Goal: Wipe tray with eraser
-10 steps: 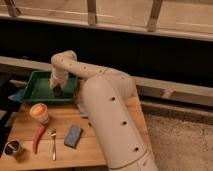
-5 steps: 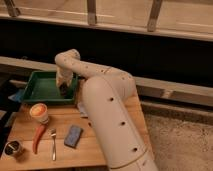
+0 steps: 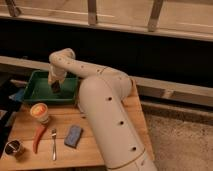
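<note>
Across the centre of the frame, from the lower right up to the upper left, runs the white robot arm, its thick perforated body bending at an elbow near the upper left and pointing down. Beneath it, filling the lower left, lies the wooden tabletop. At the tabletop's far left end, in the left middle of the frame, sits the green tray, a shallow rectangle with a raised rim. Over the right half of the tray hangs the claw, its tip down inside the tray's rim, and a small dark block, the eraser, sits at its tip low over the tray floor; whether the claw is clamped on it or loose cannot be told. Toward the lower left, below the tray, stands an orange-topped cup. Lower and nearer the centre lies a blue-grey sponge. Left of the sponge a fork lies lengthwise, and just left of that a red chili pepper. At the bottom left corner stands a small dark metal cup. A blue object shows just beside the tray's left edge.
</note>
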